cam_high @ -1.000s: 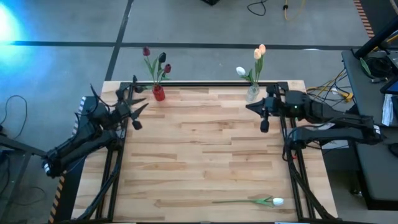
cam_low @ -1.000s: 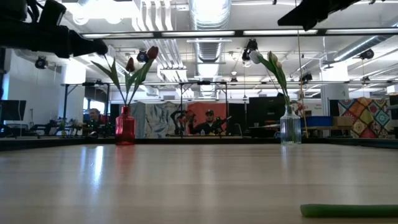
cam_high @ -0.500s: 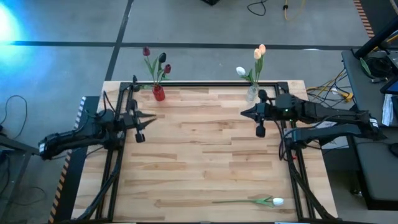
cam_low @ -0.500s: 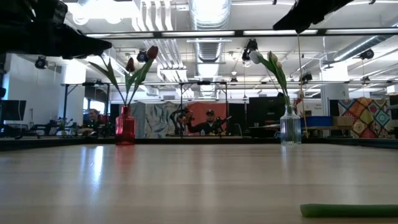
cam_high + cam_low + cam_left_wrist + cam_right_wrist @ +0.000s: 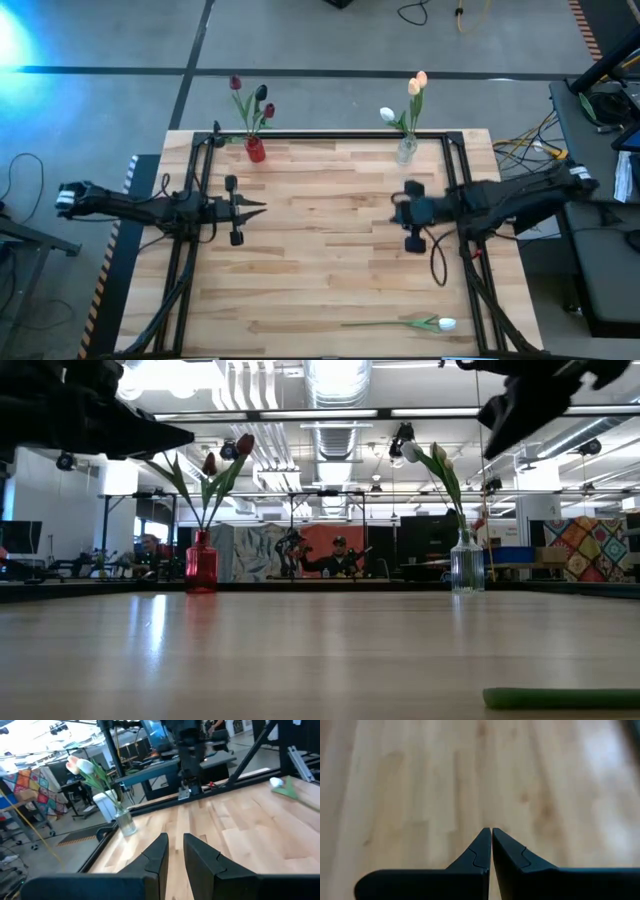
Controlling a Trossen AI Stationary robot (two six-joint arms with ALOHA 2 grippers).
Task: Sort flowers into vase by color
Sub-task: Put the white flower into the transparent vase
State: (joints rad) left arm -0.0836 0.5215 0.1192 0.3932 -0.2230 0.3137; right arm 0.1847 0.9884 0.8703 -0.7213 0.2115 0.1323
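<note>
A red vase (image 5: 255, 150) at the table's far edge holds three dark tulips (image 5: 258, 95). A clear vase (image 5: 406, 150) further right along that edge holds light tulips (image 5: 412, 88); the left wrist view shows it too (image 5: 122, 822). One white tulip (image 5: 440, 323) lies flat near the table's near right corner, its stem (image 5: 560, 698) pointing left. My left gripper (image 5: 258, 207) hovers over the table's left part, fingers (image 5: 162, 851) a narrow gap apart, holding nothing. My right gripper (image 5: 398, 212) hovers over the right part, tipped toward the wood, shut and empty (image 5: 491, 830).
A black frame rail (image 5: 330, 134) runs along the far edge just behind the vases, with side rails beside each arm. The wooden tabletop (image 5: 320, 260) between the grippers is bare. People sit far back in the room (image 5: 335, 555).
Both grippers have come away from the vases toward the near edge. The left one swung from beside the red vase out over the table's left middle and levelled. The right one moved down the table from the clear vase and tipped toward the wood.
</note>
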